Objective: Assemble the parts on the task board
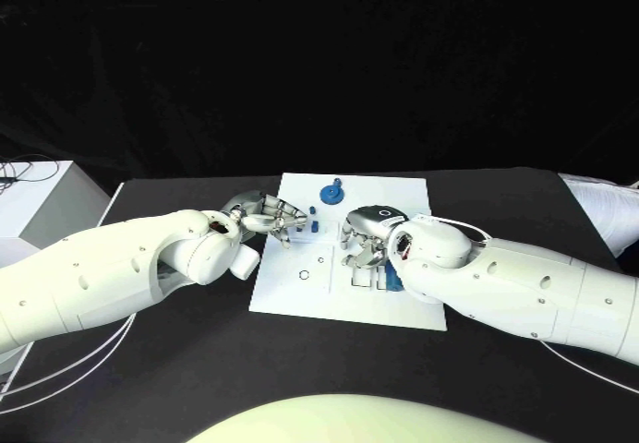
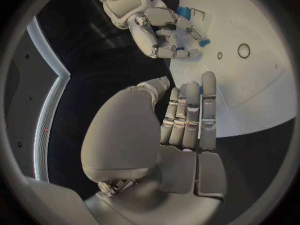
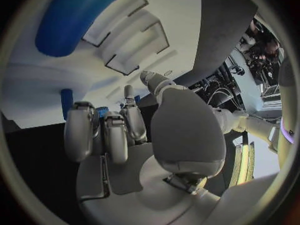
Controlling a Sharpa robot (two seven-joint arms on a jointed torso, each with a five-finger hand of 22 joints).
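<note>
The white task board (image 1: 349,297) lies in the middle of the black table. My left hand (image 1: 271,219) hovers at the board's left edge, fingers (image 2: 190,116) partly curled and together, holding nothing. My right hand (image 1: 367,236) is over the board's centre with its fingers (image 3: 106,132) curled down. A small blue part (image 2: 181,48) shows at its fingertips, above the board. A round blue part (image 1: 331,193) sits near the board's far edge. Another blue part (image 1: 394,278) lies beside my right wrist. A blue peg (image 3: 66,103) stands upright in the board.
The board has rectangular slots (image 3: 134,47) and round holes (image 2: 244,50). A white box (image 1: 33,198) stands off the table at the far left. Cables (image 1: 66,365) run along the table's left front. Bare black table surrounds the board.
</note>
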